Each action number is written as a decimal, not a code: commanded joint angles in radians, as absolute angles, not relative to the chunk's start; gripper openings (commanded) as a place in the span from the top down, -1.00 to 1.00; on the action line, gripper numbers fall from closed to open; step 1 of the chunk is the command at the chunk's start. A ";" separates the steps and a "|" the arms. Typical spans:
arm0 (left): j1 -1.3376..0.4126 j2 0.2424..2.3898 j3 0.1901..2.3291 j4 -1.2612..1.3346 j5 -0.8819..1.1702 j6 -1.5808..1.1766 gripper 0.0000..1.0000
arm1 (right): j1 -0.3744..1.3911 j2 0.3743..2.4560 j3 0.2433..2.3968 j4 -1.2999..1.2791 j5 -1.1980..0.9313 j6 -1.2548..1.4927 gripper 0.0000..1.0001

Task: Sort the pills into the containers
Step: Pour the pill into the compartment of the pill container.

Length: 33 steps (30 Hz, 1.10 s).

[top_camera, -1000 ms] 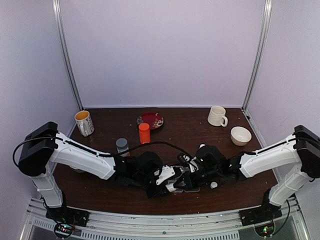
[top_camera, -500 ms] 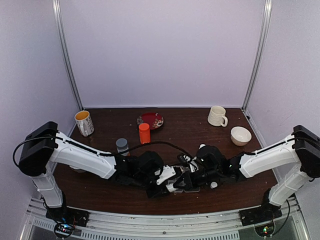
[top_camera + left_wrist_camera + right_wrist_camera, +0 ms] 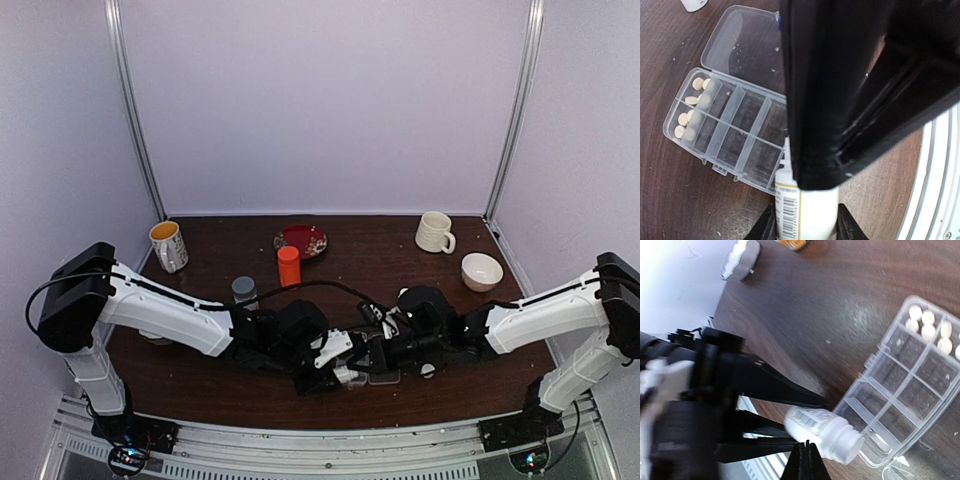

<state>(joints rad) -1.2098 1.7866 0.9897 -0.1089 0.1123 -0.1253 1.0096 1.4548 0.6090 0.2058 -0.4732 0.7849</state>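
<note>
My left claw (image 3: 806, 225) is pinching a small white bottle (image 3: 822, 432) around its middle. The bottle is tipped on its side, and its open mouth points away from the claw. My right claw (image 3: 807, 460) is pressed together and holds nothing. Its tip is right beside the bottle's neck, but I cannot tell if it touches.

The clear organiser box (image 3: 752, 117) lies just in front of the left claw, at the bottle's mouth. Its lid (image 3: 747, 45) is flopped open on the side away from the claw. The pills (image 3: 691, 100) sit in the end compartments, off to the left of my left claw. The compartments nearest the bottle look bare.

I think the pills are very light, hard and round, so they will roll and bounce. They look too tiny for my claws to pinch well. Tipping them out of the bottle seems better. The bottle looks smooth and light, so the middle is a good place to hold it, but not too hard. The box is thin plastic and may slide if I bump it.
</note>
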 commanded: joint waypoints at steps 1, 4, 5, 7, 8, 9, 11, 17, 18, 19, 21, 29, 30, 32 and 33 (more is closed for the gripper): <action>-1.212 1.796 1.014 -0.104 0.125 -0.127 0.91 | 1.013 1.532 0.632 0.154 -0.474 0.766 1.00; -1.212 1.798 1.014 -0.102 0.125 -0.127 0.91 | 1.013 1.517 0.628 0.140 -0.455 0.760 1.00; -1.211 1.798 1.014 -0.102 0.124 -0.127 0.92 | 1.013 1.507 0.630 0.132 -0.449 0.757 1.00; -1.211 1.798 1.014 -0.102 0.126 -0.127 0.92 | 1.011 1.481 0.633 0.122 -0.441 0.750 1.00; -1.211 1.798 1.014 -0.103 0.126 -0.127 0.92 | 1.011 1.467 0.632 0.128 -0.441 0.751 1.00; -1.211 1.798 1.014 -0.104 0.126 -0.127 0.92 | 1.011 1.450 0.629 0.137 -0.440 0.752 1.00; -1.211 1.798 1.014 -0.104 0.126 -0.127 0.92 | 1.011 1.420 0.625 0.149 -0.435 0.755 1.00; -1.211 1.798 1.015 -0.104 0.127 -0.127 0.92 | 1.013 1.415 0.603 0.218 -0.469 0.771 1.00; -1.211 1.798 1.015 -0.104 0.127 -0.128 0.92 | 1.013 1.433 0.604 0.213 -0.472 0.772 1.00; -1.212 1.798 1.015 -0.104 0.126 -0.128 0.92 | 1.014 1.453 0.607 0.202 -0.471 0.771 1.00; -1.211 1.799 1.015 -0.104 0.126 -0.127 0.92 | 1.014 1.494 0.618 0.168 -0.464 0.768 1.00; -1.211 1.799 1.015 -0.106 0.128 -0.129 0.93 | 1.013 1.462 0.643 0.109 -0.436 0.743 1.00; -1.212 1.799 1.015 -0.106 0.128 -0.129 0.93 | 1.011 1.440 0.642 0.109 -0.431 0.741 1.00; -1.211 1.799 1.015 -0.105 0.129 -0.129 0.93 | 1.011 1.398 0.638 0.111 -0.415 0.737 1.00; -1.211 1.799 1.015 -0.105 0.127 -0.128 0.93 | 1.011 1.381 0.635 0.112 -0.410 0.737 1.00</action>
<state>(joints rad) -1.2079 1.7912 0.9943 -0.1272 0.1131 -0.1265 1.0100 1.4666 0.6296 0.1162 -0.4568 0.7567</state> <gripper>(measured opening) 0.322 0.007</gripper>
